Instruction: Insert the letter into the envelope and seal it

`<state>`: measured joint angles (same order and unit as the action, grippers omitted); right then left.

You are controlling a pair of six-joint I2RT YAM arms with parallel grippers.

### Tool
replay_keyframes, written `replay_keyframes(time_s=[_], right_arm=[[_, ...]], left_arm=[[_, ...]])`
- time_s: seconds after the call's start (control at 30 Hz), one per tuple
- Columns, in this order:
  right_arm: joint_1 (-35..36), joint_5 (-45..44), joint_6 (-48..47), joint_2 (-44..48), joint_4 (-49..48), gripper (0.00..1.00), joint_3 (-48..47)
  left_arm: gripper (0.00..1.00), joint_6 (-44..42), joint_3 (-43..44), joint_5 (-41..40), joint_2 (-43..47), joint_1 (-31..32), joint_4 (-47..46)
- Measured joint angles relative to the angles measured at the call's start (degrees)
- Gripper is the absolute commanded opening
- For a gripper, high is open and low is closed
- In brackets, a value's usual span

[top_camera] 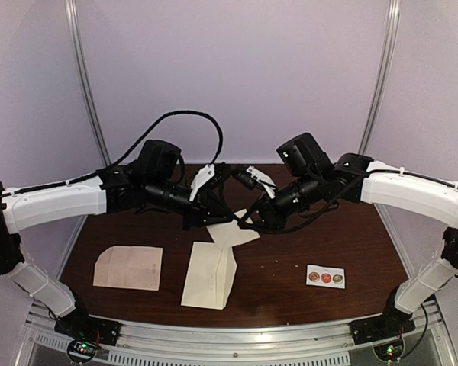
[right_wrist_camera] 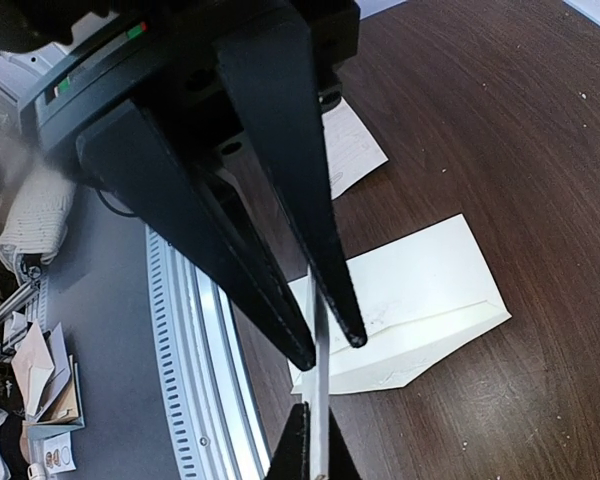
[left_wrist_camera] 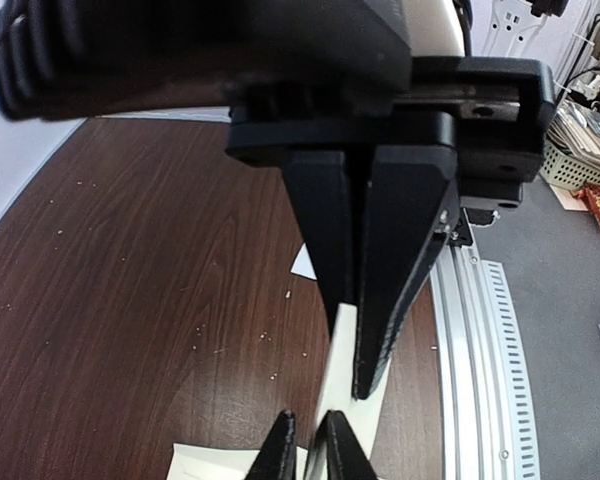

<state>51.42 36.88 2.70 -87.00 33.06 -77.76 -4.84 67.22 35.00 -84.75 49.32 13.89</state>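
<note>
Presently the insertion step is judged to be in hand. A thin pale sheet, taken to be the letter (top_camera: 237, 235), is held over the bench (top_camera: 305, 244) between both arms and is seen edge-on in both wrist views. The right end effector (right_wrist_camera: 328, 350) is closed tight on the sheet's edge. The left end effector (left_wrist_camera: 352, 355) is drawn almost together around the same sheet, so a pinch is read there too, though less surely. The envelope (top_camera: 208, 278) lies flat on the bench just on the near side of the held sheet, apart from both end effectors.

For the step to be done well, the letter should be kept taut between the two pinches, brought low, lined up with the envelope's mouth and slid in along the long axis. One pinch should be released only once the leading edge is caught inside. The loose envelope is likely to be pushed along the bench, so it may have to be pinned.

Of containers, only the envelope is present. Nothing is seen inside it. Its pointed flap shows in the right wrist view, but whether the mouth stands open cannot be told. A pinkish sheet (top_camera: 128, 267) and a strip of round stickers (top_camera: 325, 277) lie well apart on either side.
</note>
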Motion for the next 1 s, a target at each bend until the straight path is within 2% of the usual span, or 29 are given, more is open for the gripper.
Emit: replay_keyframes(time_s=[0.17,0.27,0.4,0.47,0.6,0.67,0.7,0.73,0.8,0.87,1.0], right_arm=[[0.0,0.0,0.0,0.1,0.1,0.0,0.0],[0.0,-0.1,0.0,0.3,0.2,0.0,0.0],[0.0,-0.1,0.0,0.5,0.1,0.0,0.0],[0.0,-0.1,0.0,0.6,0.1,0.0,0.0],[0.0,-0.4,0.0,0.6,0.2,0.0,0.0],[0.0,-0.8,0.0,0.6,0.2,0.0,0.0],[0.0,-0.9,0.0,0.6,0.2,0.04,0.0],[0.0,-1.0,0.0,0.7,0.1,0.14,0.0],[0.0,-1.4,0.2,1.1,-0.2,0.43,0.2],[0.0,-1.9,0.5,2.2,-1.0,0.61,0.5],[0.0,-3.5,2.6,8.4,-6.4,0.8,5.2]], left_arm=[[0.07,-0.1,0.3,0.9,-0.3,0.1,0.3],[0.13,-0.1,0.7,1.5,-0.5,0.1,0.5],[0.13,-0.2,0.7,2.2,-0.6,0.1,0.6],[0.11,-0.2,0.7,2.4,-0.8,0.1,0.7],[0.0,-0.2,0.8,3.1,-1.1,0.1,0.8],[0.0,-0.2,0.9,3.5,-1.2,0.1,0.9],[0.0,-0.2,0.9,3.5,-1.2,0.1,0.9],[0.0,-0.2,0.9,3.6,-1.2,0.1,0.9],[0.0,-0.2,1.0,3.7,-1.2,0.1,0.8],[0.0,-0.2,1.0,3.6,-1.2,0.1,0.7],[0.0,1.5,-0.3,2.4,0.9,0.1,-1.9]])
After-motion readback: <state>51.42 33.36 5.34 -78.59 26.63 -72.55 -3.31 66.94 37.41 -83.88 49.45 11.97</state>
